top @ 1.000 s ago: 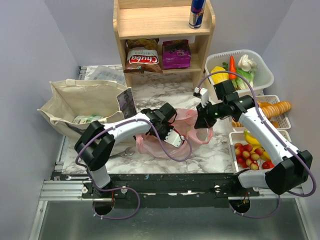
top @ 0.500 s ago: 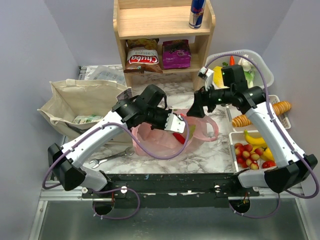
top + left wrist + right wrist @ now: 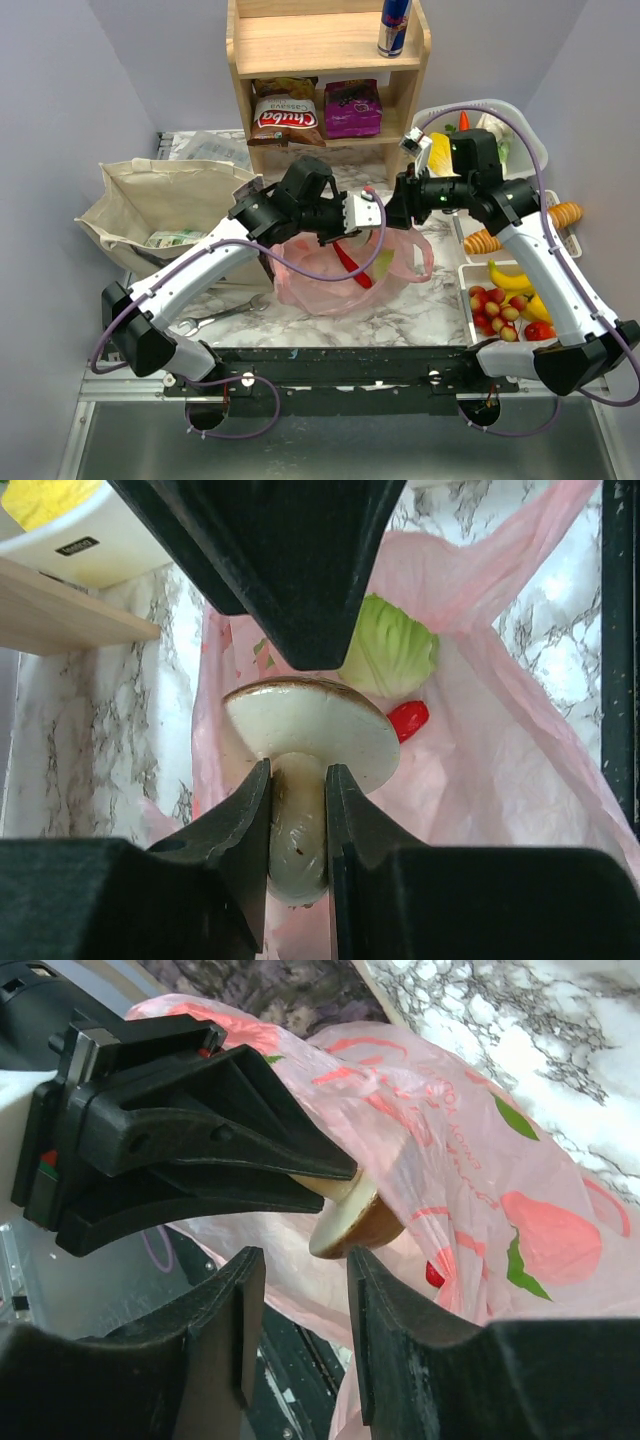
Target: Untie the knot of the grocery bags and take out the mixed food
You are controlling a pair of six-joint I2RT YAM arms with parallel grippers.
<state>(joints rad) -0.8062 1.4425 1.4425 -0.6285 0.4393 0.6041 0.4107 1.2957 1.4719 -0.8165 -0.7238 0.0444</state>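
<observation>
Two left fingers (image 3: 235, 825) pinch mushroom (image 3: 312, 723) stem above open pink bag (image 3: 500, 780).

the pink bag (image 3: 480, 1160) is glowing a thin, translucent pink, carrying red lettering and red fruit drawings with green leaves. the mushroom (image 3: 310, 730) is showing a cream cap edged in brown, with a paler, slightly greyish stem. beyond it, a leafy piece (image 3: 392, 652) is looking light green with pale veins, and a pepper (image 3: 408, 718) is shining glossy red. the table (image 3: 440, 300) is showing white marble with grey veining. the tote (image 3: 150, 195) is looking plain beige with a dark printed panel. the left arm (image 3: 200, 268) is showing white shells and black joints.
</observation>
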